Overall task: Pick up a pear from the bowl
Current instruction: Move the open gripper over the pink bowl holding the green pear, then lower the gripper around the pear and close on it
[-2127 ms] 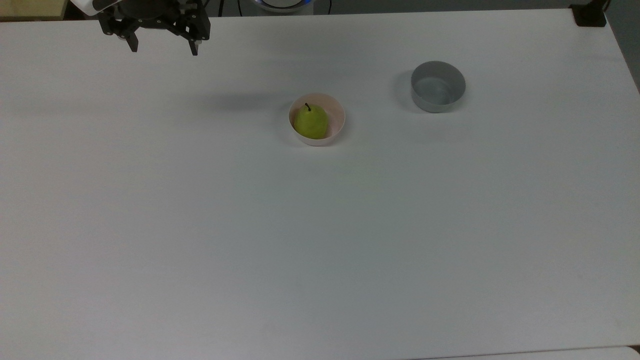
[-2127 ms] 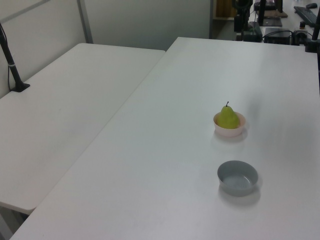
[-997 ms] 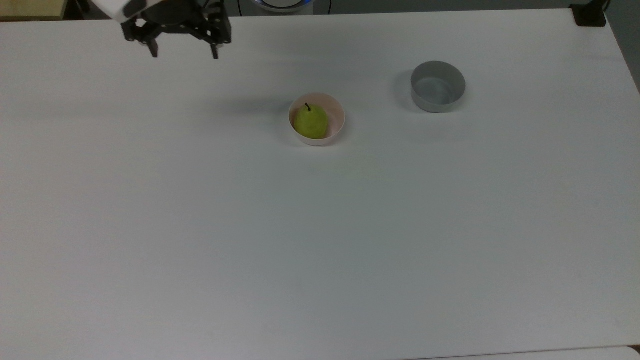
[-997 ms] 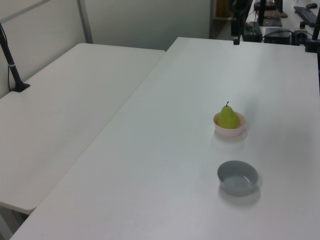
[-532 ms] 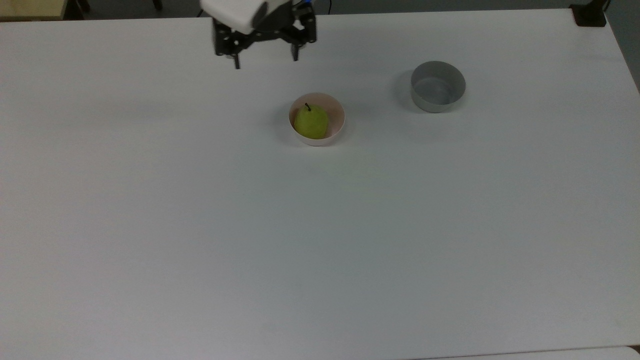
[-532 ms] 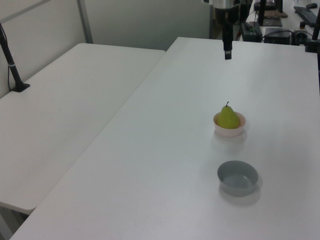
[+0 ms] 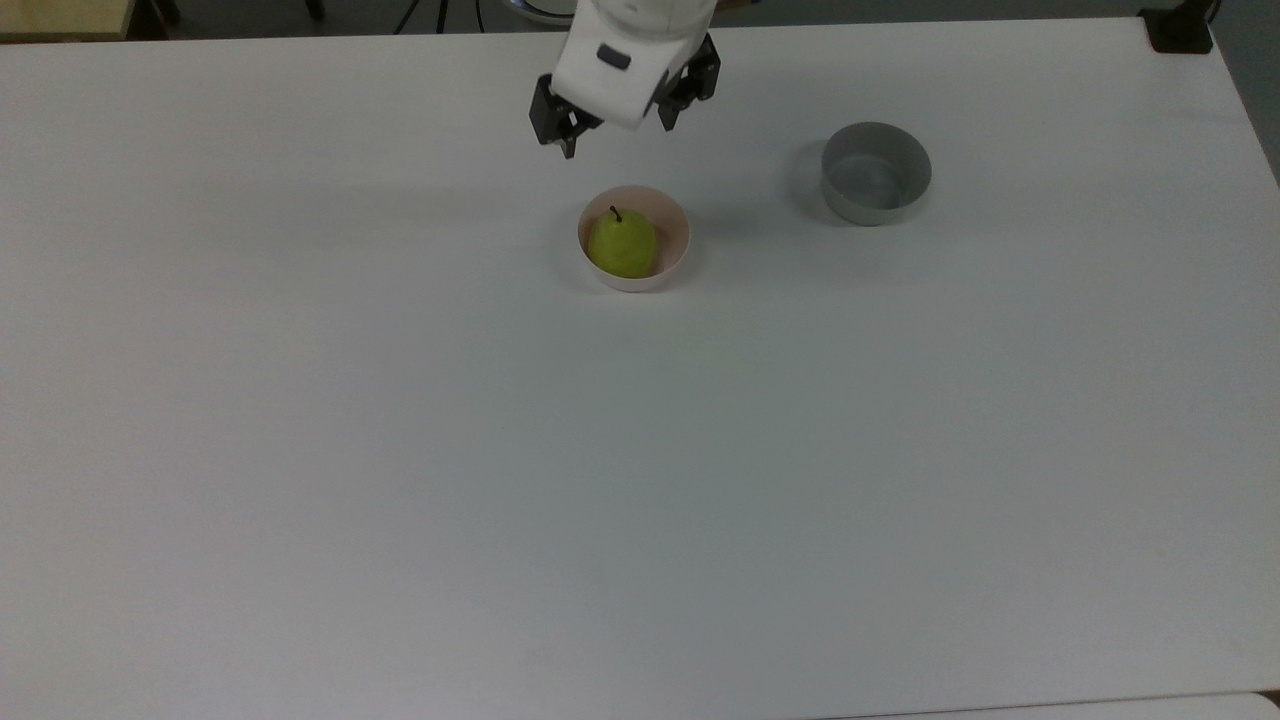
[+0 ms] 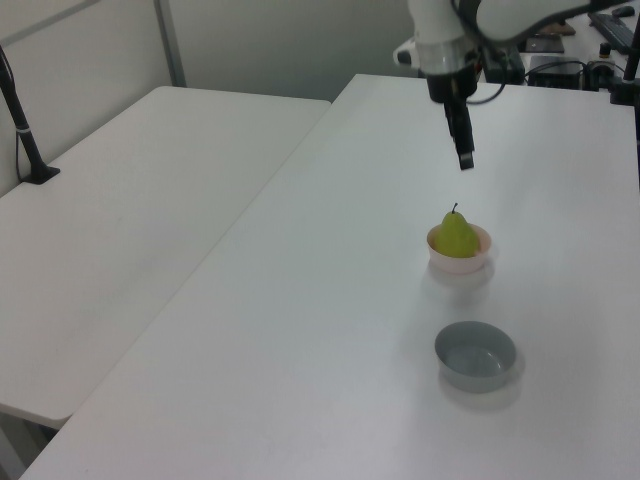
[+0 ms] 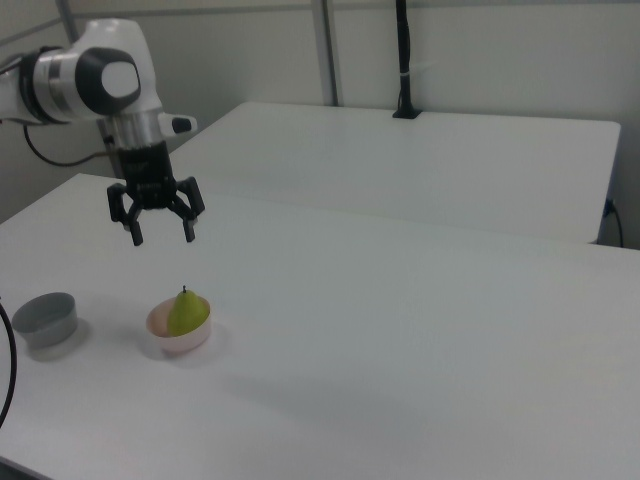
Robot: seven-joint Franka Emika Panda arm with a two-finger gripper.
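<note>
Yellow-green pear (image 7: 622,245) sits in the round pale pink bowl (image 7: 675,250); black two-finger gripper (image 9: 160,235) hovers above, fingers apart.

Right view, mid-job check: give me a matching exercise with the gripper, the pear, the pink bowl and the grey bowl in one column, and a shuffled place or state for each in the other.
Things:
1. gripper
2. pear
3. pink bowl
4. grey bowl

States:
A. empty, standing apart at the right view's left
B. open, in the air above the table
C. upright, stem up, inside a bowl
D. holds the fruit

Pairs: 1-B, 2-C, 3-D, 4-A
</note>
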